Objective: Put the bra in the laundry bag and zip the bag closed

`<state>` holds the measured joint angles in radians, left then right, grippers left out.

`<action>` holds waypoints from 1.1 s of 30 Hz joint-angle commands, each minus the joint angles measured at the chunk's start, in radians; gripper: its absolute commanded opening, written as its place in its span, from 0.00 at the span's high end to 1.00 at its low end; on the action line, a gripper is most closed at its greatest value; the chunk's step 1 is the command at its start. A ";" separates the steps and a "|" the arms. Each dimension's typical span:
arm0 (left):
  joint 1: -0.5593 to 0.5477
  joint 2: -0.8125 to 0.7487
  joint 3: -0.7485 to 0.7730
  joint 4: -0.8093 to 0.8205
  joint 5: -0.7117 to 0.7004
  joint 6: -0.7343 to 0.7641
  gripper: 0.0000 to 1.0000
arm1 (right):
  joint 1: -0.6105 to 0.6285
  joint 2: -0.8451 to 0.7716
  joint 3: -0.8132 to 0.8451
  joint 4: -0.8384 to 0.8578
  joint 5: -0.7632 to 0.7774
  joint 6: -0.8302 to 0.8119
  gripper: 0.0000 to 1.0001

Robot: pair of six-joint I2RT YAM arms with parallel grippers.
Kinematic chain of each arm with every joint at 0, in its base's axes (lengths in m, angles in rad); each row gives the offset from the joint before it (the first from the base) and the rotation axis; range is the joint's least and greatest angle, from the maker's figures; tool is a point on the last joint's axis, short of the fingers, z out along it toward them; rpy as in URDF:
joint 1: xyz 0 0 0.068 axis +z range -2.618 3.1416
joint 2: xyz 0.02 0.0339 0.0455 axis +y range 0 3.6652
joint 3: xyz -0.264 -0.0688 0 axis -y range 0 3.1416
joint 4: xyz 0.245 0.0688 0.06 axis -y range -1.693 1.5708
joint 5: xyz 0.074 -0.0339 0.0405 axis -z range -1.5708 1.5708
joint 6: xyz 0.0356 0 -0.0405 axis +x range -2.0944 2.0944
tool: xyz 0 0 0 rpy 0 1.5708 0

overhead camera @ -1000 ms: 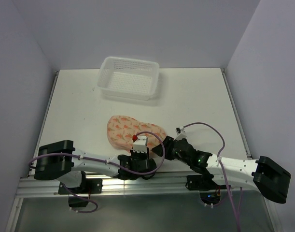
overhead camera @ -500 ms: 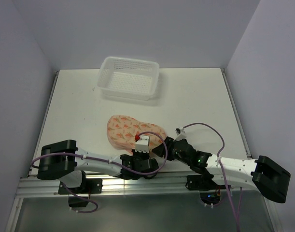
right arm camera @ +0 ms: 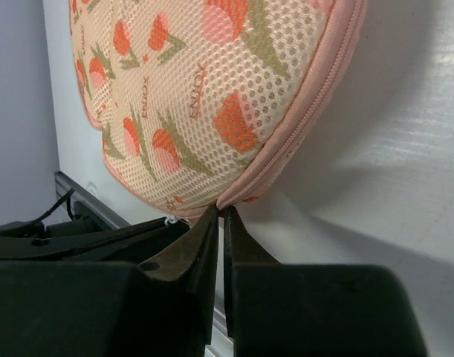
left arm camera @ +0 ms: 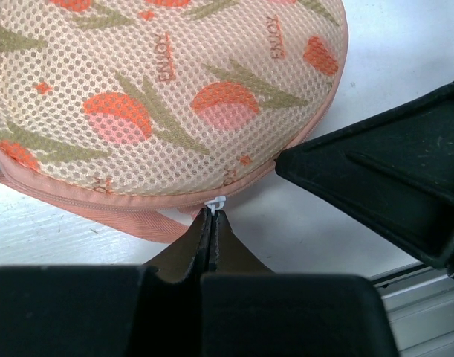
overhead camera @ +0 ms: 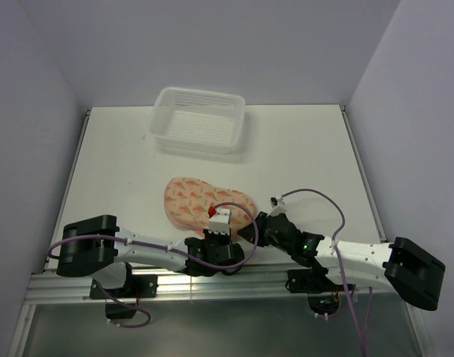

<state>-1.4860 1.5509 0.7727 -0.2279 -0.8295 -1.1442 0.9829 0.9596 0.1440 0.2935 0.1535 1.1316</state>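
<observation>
At the near edge of the table (overhead camera: 301,149), note left gripper (left arm camera: 212,220) clamped on zipper pull (left arm camera: 215,202), right gripper (right arm camera: 221,216) pinching laundry bag (right arm camera: 204,97) seam; presume bra inside, unseen; finish zipping.

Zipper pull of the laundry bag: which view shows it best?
Left wrist view: the white zipper pull sits close up, pinched by the left end effector. Right wrist view gives only a speck; the top view hides it under the left arm.
</observation>
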 commanded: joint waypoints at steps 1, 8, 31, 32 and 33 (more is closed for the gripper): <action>0.001 -0.049 0.000 0.010 -0.034 0.008 1.00 | -0.010 -0.002 0.025 0.029 0.064 -0.021 0.93; 0.001 -0.109 -0.065 0.074 -0.013 0.026 1.00 | -0.013 -0.071 0.032 -0.022 0.055 -0.039 0.31; 0.063 -0.331 -0.286 0.119 0.063 0.031 1.00 | -0.234 -0.101 0.077 -0.123 0.045 -0.209 1.00; 0.069 -0.354 -0.305 0.113 0.063 0.026 1.00 | -0.254 -0.096 0.088 -0.132 0.035 -0.222 1.00; 0.072 -0.362 -0.314 0.107 0.061 0.021 1.00 | -0.272 -0.094 0.089 -0.137 0.026 -0.234 1.00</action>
<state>-1.4212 1.2343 0.4988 -0.0551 -0.7704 -1.1049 0.7845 0.8715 0.1852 0.2192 0.1230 0.9932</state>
